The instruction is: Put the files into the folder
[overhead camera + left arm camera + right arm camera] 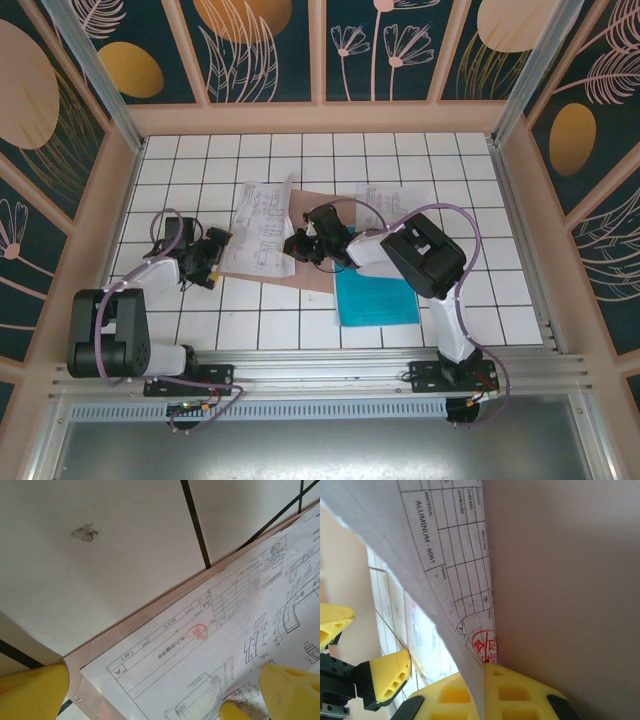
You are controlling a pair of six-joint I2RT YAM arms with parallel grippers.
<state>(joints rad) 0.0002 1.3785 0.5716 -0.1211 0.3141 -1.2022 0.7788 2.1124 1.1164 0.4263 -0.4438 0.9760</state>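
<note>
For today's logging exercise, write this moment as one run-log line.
left fingers: open, at folder edge | right fingers: shut on printed sheet | teal sheet: on table beside folder

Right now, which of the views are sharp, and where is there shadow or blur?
Top external: even light, sharp, soft shadows under the arms on the table. Left wrist: the printed sheet is sharp, the gripper's yellow fingers are blurred. Right wrist: the sheet's text is readable, the folder beside it is dim and featureless.
</note>
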